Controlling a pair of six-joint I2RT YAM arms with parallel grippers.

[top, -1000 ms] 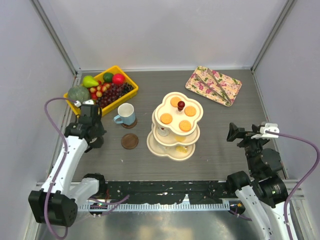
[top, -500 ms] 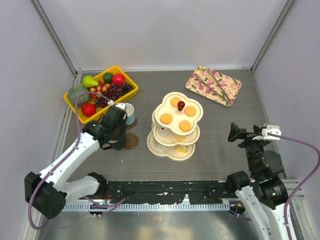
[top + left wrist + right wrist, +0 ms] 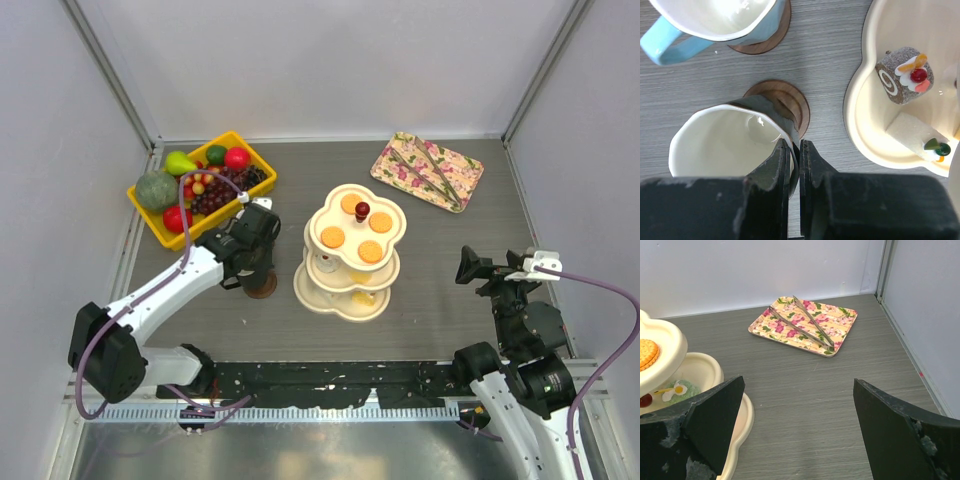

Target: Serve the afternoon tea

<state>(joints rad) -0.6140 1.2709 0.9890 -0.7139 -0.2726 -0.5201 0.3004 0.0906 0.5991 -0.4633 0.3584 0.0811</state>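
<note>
Your right gripper [image 3: 800, 410] hangs wide open and empty by the right edge. Your left gripper [image 3: 795, 146] pinches the dark mug [image 3: 725, 145] by its rim, partly over the coaster [image 3: 790, 100] left of the stand [image 3: 860, 105]. Placing step, I'd say: centre it, lower, release, minding the blue mug [image 3: 715, 17] just beyond

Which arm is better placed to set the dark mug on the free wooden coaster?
Left. Its end effector is shut on the rim of the dark mug, which is partly over the wooden coaster. The right end effector is open, holds nothing, and sits to the right of the tiered stand.
</note>
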